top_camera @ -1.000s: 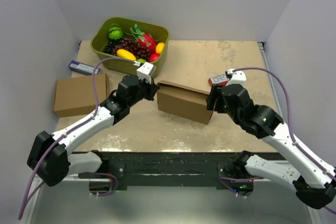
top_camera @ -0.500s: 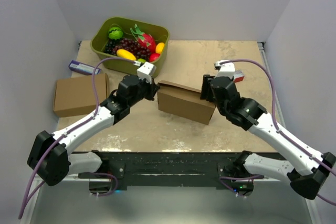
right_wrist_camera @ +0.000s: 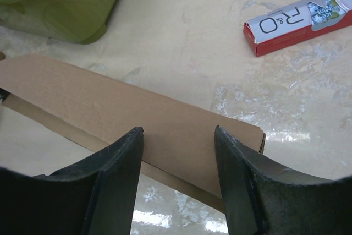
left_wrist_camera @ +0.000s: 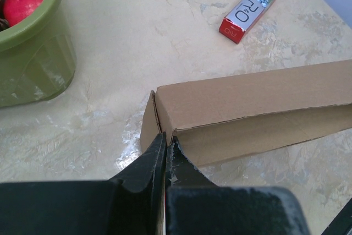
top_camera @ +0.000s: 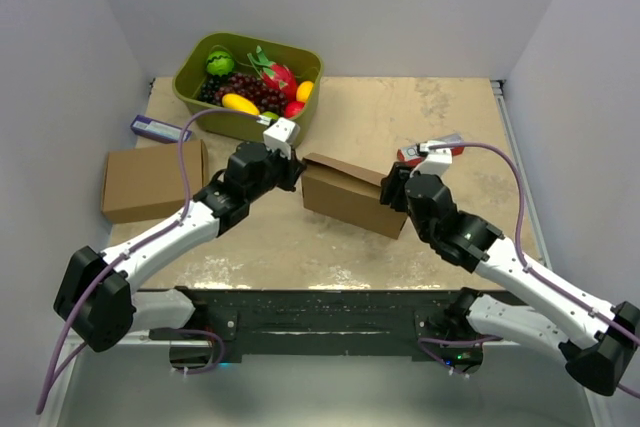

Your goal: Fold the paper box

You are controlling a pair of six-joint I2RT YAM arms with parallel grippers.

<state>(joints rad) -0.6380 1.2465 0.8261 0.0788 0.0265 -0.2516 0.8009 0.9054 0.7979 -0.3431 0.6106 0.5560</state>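
The paper box (top_camera: 345,193) is a plain brown cardboard rectangle in the middle of the table, lid still partly raised. My left gripper (top_camera: 291,169) is at its left end. In the left wrist view the fingers (left_wrist_camera: 165,138) are pressed together on the near left corner edge of the box (left_wrist_camera: 258,100). My right gripper (top_camera: 392,190) is open at the right end. In the right wrist view its fingertips (right_wrist_camera: 179,130) stand apart over the lid (right_wrist_camera: 99,105), just above or touching it.
A green tub of fruit (top_camera: 195,82) stands at the back left. Another brown box (top_camera: 153,180) lies at the left, with a small purple box (top_camera: 158,128) behind it. A red and silver carton (top_camera: 430,150) lies behind the right gripper.
The right arm swung left and back from beside the box's right end, then came forward over that end. The left arm and the box have stayed put.
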